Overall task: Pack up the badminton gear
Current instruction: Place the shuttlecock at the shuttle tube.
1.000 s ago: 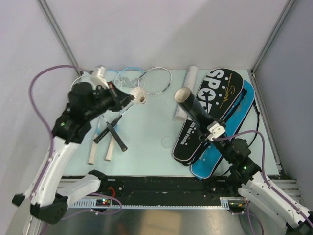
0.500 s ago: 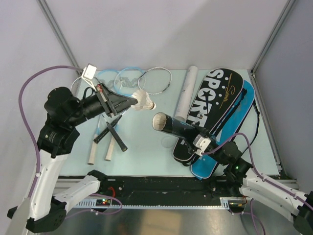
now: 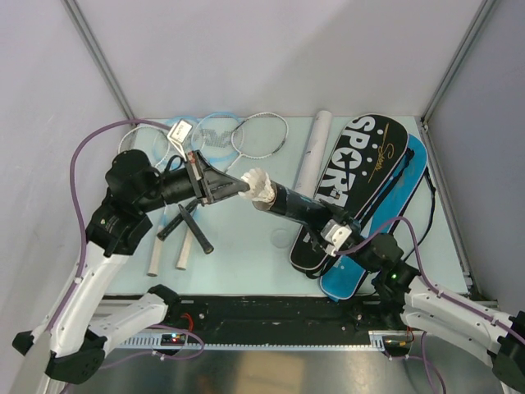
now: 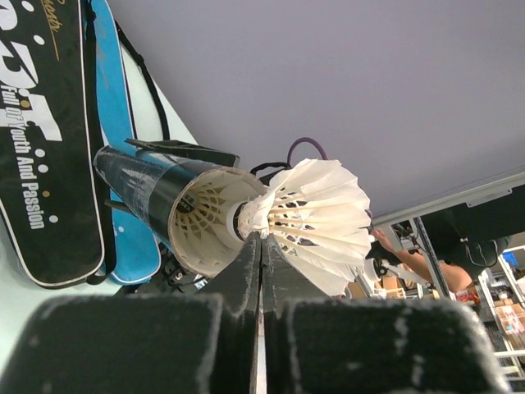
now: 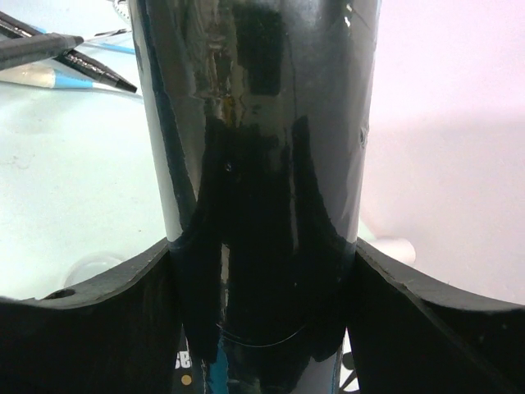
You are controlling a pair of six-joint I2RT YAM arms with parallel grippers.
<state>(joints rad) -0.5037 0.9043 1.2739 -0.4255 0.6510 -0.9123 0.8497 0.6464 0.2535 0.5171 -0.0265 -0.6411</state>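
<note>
1. The small white feather shuttlecock (image 4: 316, 222) hangs in mid-air, its cork end just at the open mouth of the long glossy black tube (image 4: 139, 185).
2. The left gripper (image 4: 261, 245) is pinched tight on the shuttlecock's feather skirt; the right gripper (image 5: 262, 271) clasps the tube's body, jaws spread wide.
3. The feathers look light and brittle, so the base would be the safer hold. The tube seems stiff but slick.
4. Below lie a plain white tube (image 3: 310, 156), a black racket-shaped "SPORT" bag (image 3: 365, 160) stacked on a blue bag (image 3: 353, 279), and thin-framed rackets (image 3: 258, 135). Nothing blocks the mouth, though the skirt could catch the rim.
</note>
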